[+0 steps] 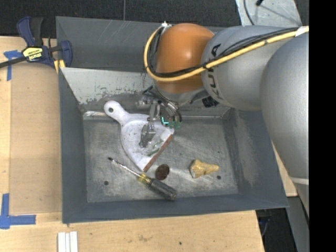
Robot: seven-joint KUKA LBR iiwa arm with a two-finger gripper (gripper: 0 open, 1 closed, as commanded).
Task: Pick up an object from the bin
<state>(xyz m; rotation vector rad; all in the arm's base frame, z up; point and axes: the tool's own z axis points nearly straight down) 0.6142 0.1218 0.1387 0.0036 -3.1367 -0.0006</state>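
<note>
My gripper [146, 138] hangs low over the middle of the bin, right above a flat white paddle-shaped board [131, 133]. The board's round handle points to the upper left and a brown strip runs along its right edge. A small clear greenish piece [155, 149] lies on the board just below the gripper. In front of the board are a brown round disc [162, 171] and a screwdriver [149, 182] with a black and yellow handle and a thin shaft pointing left.
A tan, lumpy piece [202, 168] rests to the right of the disc on the bin floor. The arm with its orange cover and cables stands over the bin's back right part, hiding the floor there.
</note>
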